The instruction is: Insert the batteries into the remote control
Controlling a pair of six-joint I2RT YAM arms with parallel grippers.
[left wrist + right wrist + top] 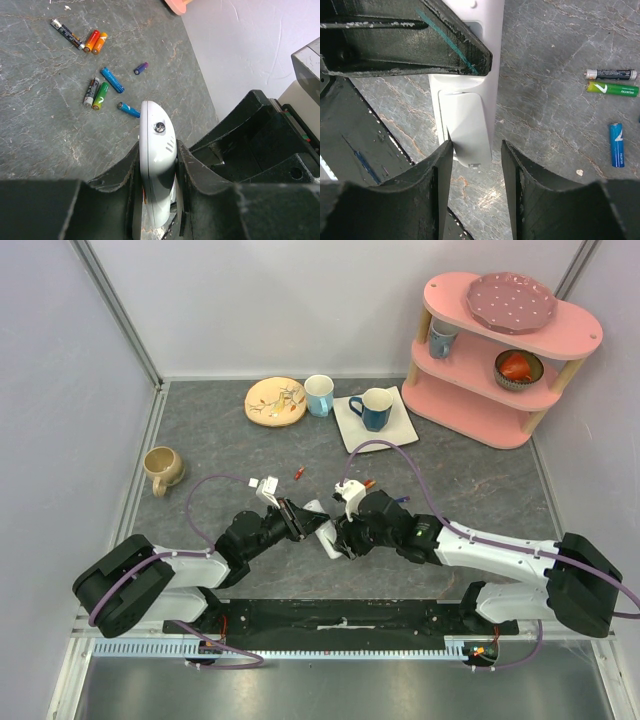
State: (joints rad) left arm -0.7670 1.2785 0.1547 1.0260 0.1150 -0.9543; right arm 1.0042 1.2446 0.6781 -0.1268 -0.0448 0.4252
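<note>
Left gripper (158,155) pinches the remote (152,122) by its sides, between the 2 arms. Right gripper (476,150) stands spread, straddling the remote's end, where the cover (462,120) sits loose, tilted up. The step looks like opening the compartment. Next, catch that cover and slide it off. Counted: 1 remote, 1 cover, 9 batteries (100,96) loose on the table (40,130).

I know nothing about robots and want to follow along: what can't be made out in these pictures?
- Remote: left wrist view, its lower end is buried in the left claw.
- Batteries: overhead view, too small to count, partly under the right arm.
- Inside the remote: right wrist view, the cover hides it.
</note>
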